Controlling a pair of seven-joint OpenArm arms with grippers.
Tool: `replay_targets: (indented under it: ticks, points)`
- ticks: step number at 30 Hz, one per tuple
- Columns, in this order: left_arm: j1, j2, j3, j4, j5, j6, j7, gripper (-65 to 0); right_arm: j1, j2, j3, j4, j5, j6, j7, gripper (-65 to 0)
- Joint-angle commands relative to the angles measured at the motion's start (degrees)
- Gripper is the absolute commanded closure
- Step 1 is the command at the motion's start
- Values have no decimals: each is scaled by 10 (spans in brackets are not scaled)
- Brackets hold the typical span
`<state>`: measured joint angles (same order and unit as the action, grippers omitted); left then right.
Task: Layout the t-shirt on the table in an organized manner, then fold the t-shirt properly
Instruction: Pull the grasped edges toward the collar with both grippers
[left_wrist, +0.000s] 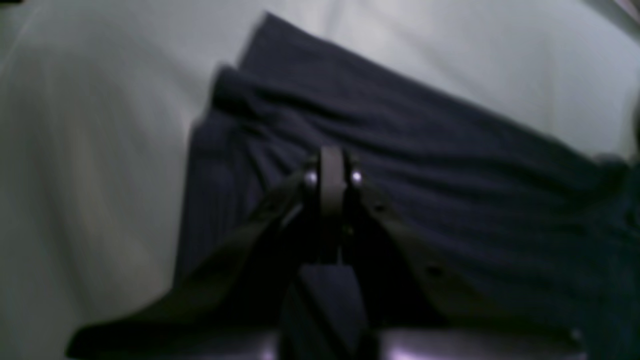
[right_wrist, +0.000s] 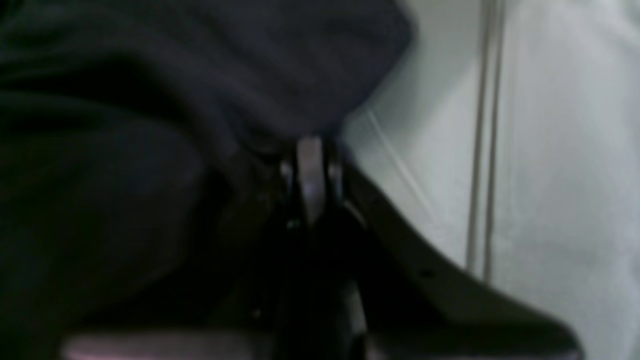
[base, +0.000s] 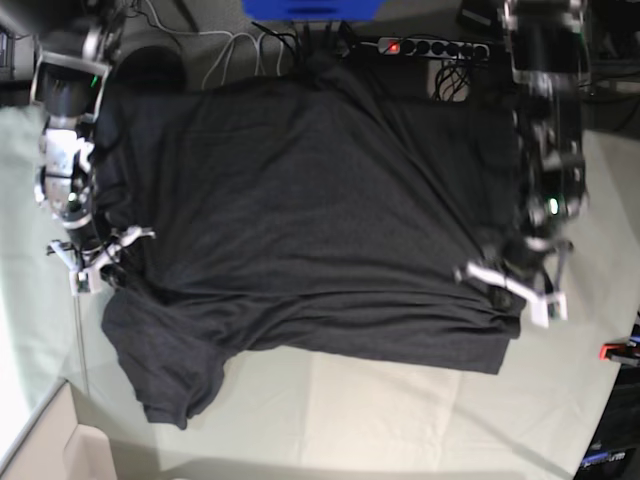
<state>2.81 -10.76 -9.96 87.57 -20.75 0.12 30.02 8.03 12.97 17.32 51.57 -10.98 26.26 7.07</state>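
Now you have both claws pinched shut on the soft charcoal-black t-shirt (base: 300, 210), left claw (base: 505, 283) and right claw (base: 100, 262) at opposite side edges, spread over the pale grey-green cloth bench (base: 400, 410). Pull unevenly and the fabric may slip or bunch.

t-shirt (base: 300, 210) matt charcoal knit cloth, soft and creased, table (base: 400, 410) pale grey-green matt cloth cover, faint fold lines
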Motion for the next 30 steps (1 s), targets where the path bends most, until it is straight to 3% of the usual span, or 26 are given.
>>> replay_targets:
  ticks: [1,5,8,10,13,16,19,25,30]
  points:
    - [18,-8,-3,28,0,1,-8,0,-18,10,14,38,6,1,2,0]
    - [102,-2,-36,90,0,-3,-7,-1,-86,-28,52,135,22,15,-45,0]
    - [141,15,-67,110,0,-4,-7,-1,-132,-54,81,214,54,100,-87,0]
    - [161,24,-77,108,0,-4,-7,-1,-156,-72,89,264,57,137,-125,0]
    - [173,39,-75,82,0,-4,-9,-1,-199,-102,86,329,55,137,-168,0]
    - [169,54,-75,31,0,-4,-11,0,-218,-112,84,344,55,137,-170,0]
    - [140,56,-75,-33,0,-4,-12,0,-215,-113,86,320,55,137,-171,0]
    - [94,48,-78,-134,6,-4,-16,0,-142,-71,86,208,54,137,-170,0]
    - [52,0,-76,-241,6,-4,-99,0,-57,-41,83,100,52,137,-170,0]
